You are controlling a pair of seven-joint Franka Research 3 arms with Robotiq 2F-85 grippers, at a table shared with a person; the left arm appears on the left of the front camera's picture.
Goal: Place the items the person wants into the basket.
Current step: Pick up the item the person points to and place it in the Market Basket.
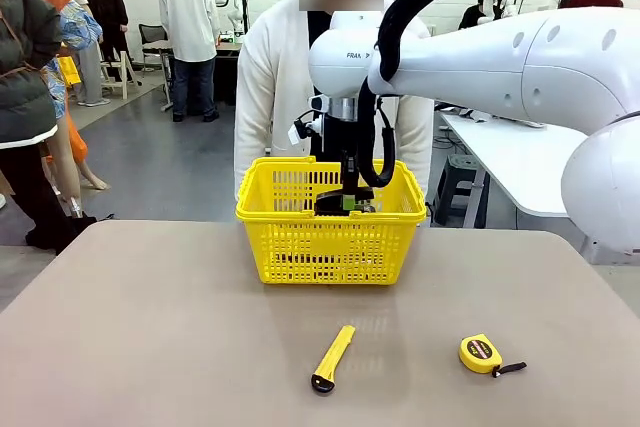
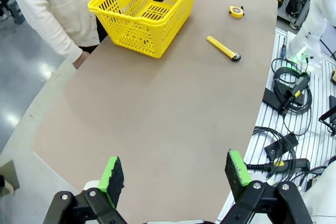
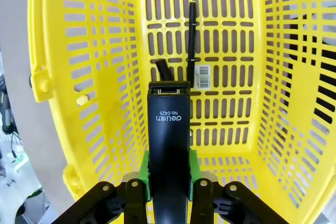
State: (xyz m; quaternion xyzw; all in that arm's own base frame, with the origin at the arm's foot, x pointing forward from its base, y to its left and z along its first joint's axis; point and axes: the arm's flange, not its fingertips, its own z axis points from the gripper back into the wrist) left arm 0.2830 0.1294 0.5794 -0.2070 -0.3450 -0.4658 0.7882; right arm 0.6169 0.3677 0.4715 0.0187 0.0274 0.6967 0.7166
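Note:
My right gripper (image 3: 168, 174) is shut on the black stapler (image 3: 168, 129), holding it inside the yellow basket (image 1: 258, 209) well above its floor. In the front view the right gripper (image 1: 347, 202) hangs within the basket's rim. A thin black pen (image 3: 191, 35) lies on the basket floor, and the black cap of a marker (image 3: 163, 71) shows beside the stapler's tip. The person (image 1: 270, 87) in a white cardigan stands behind the basket. In the left wrist view my left gripper (image 2: 176, 174) stands open over the near table, far from the basket (image 2: 126, 24).
A yellow utility knife (image 1: 332, 357) lies on the table in front of the basket. A round yellow tape measure (image 1: 482, 354) sits to its right. Cables and gear lie off the table's edge in the left wrist view.

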